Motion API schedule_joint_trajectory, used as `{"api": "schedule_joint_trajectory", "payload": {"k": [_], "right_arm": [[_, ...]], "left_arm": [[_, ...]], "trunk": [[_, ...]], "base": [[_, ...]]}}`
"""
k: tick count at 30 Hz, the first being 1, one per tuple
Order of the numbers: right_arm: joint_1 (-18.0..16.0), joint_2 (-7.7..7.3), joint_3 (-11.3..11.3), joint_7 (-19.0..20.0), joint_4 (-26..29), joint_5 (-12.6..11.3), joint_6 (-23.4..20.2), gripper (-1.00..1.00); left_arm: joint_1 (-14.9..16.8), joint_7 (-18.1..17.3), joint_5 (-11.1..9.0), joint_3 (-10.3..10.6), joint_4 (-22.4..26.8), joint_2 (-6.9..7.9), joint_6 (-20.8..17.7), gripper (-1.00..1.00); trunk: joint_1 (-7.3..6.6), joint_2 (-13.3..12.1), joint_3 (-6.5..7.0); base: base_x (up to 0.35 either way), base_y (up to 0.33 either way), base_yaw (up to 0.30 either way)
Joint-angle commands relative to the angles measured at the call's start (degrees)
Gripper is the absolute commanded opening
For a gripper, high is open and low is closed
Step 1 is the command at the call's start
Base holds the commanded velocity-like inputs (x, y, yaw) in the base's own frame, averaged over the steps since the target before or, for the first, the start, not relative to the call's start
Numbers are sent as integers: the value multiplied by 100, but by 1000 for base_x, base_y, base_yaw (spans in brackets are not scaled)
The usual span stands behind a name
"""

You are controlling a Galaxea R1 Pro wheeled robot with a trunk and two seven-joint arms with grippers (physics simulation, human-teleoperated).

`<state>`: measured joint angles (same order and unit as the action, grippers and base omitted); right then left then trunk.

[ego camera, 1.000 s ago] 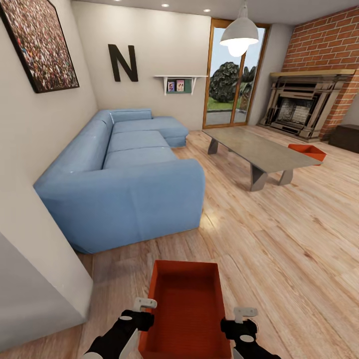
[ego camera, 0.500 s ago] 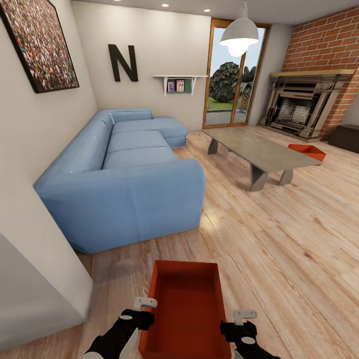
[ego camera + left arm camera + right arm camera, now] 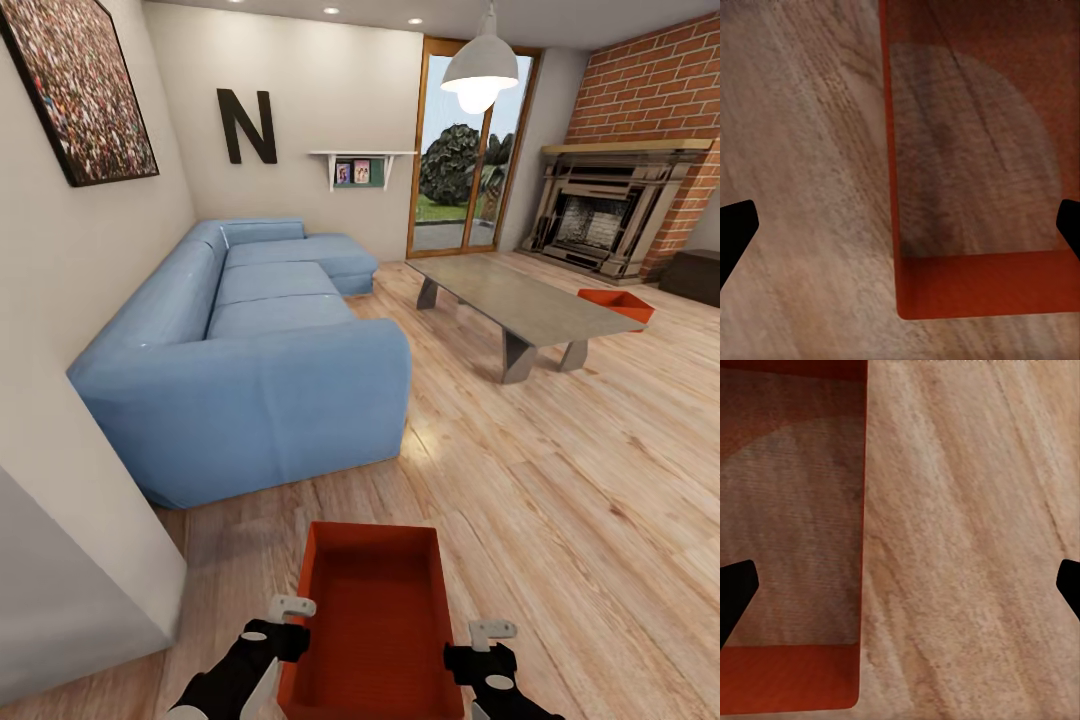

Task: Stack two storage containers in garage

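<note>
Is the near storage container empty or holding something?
Empty: the near storage container sits upright on the wood floor, its bare orange bottom showing between both pincers.

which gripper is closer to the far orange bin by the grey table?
Right. The right gripper sits on the near bin's right side, the side toward the far bin; the left gripper is across on its left.

A home living room is shown: a blue sectional sofa (image 3: 250,350), a grey low table (image 3: 520,305), a red brick fireplace wall (image 3: 640,150), glass doors (image 3: 465,165) and a light wood-plank floor (image 3: 560,470).
</note>
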<state>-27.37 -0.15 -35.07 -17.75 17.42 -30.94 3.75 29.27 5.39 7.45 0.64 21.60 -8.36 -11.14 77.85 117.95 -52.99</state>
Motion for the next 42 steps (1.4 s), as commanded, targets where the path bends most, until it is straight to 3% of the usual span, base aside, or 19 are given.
{"api": "schedule_joint_trajectory", "payload": {"k": [1, 4, 18, 24, 42], "right_arm": [[-5, -2, -45, -27, -2, -61, 29, 100], [-5, -2, -48, -27, 8, -61, 29, 100], [-5, -2, -44, -83, 50, -61, 5, 100], [-5, 0, -38, -317, 65, -61, 24, 100], [-5, -2, -43, -345, 84, -61, 25, 100]], "left_arm": [[0, 15, 53, 6, 11, -5, -33, 100], [0, 15, 31, 6, 11, -25, -25, 100], [0, 15, 12, 7, 11, -35, -29, 100], [0, 15, 12, 12, 11, -30, -29, 100], [0, 15, 20, 15, 18, -26, -29, 100]], "trunk": [[-1, 2, -5], [-1, 2, -5], [307, 563, -256], [438, 804, -380], [438, 804, -469]], "base": [[0, 0, 0], [0, 0, 0], [0, 0, 0], [0, 0, 0], [0, 0, 1]]}}
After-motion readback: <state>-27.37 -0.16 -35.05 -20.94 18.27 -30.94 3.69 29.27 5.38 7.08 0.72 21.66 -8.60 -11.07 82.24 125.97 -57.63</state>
